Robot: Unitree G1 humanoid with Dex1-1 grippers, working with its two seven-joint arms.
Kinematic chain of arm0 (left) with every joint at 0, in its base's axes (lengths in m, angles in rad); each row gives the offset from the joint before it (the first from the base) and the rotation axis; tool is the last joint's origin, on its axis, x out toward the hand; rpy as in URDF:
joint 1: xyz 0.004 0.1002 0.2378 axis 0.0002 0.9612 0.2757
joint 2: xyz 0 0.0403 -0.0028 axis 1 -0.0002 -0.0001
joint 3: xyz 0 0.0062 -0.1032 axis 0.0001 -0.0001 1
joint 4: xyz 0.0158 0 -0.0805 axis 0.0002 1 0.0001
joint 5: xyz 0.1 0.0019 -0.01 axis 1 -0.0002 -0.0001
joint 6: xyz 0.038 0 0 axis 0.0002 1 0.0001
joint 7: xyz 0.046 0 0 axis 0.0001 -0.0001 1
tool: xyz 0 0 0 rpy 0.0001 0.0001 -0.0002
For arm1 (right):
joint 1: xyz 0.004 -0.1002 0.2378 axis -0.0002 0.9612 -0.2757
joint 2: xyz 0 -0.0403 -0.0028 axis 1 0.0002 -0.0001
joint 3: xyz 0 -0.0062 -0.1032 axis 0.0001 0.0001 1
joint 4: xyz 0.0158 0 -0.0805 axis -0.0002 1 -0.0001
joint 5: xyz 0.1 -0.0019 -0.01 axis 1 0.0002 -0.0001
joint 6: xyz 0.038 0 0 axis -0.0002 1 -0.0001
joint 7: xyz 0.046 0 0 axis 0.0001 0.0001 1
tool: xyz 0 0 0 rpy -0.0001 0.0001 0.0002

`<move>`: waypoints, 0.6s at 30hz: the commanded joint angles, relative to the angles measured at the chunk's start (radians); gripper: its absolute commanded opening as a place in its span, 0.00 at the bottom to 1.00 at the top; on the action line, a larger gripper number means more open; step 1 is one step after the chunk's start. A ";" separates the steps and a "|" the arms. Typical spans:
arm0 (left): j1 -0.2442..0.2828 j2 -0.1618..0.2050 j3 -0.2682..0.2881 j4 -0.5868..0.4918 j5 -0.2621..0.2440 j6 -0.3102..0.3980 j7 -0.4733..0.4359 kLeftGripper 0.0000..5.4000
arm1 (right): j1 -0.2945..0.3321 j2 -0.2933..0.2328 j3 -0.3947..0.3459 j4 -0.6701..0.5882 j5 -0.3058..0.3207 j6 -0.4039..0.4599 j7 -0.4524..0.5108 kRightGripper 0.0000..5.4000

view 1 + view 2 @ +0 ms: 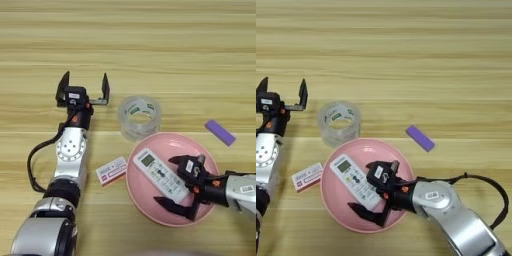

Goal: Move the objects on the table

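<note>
A white remote control (156,171) with a small screen lies slantwise on a large round pink plate (172,144) at the lower middle of the table (150,45). My right gripper (169,181) reaches in from the right over the plate and is open, one finger on each side of the remote's lower end. A small flat purple block (220,132) rests on the wood to the upper right of the plate. Further left, my left gripper (85,80) stands open above bare wood, holding nothing, left of a clear tape roll (139,116).
The tape roll stands just above the plate's upper left rim. A small red-and-white box (111,171) lies flat just left of the plate, beside my left forearm. Bare wood fills the far half of the table.
</note>
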 commanded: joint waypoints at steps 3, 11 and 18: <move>-0.014 0.000 -0.004 0.004 0.011 -0.002 0.001 1.00 | -0.005 -0.006 -0.026 0.021 -0.001 -0.005 0.011 0.89; -0.018 0.000 -0.003 0.010 0.011 -0.001 0.001 1.00 | -0.013 0.000 -0.036 0.033 0.000 -0.006 0.022 0.73; -0.022 0.001 -0.002 0.017 0.009 -0.001 0.000 1.00 | -0.023 0.001 -0.056 0.031 0.003 -0.005 0.025 0.60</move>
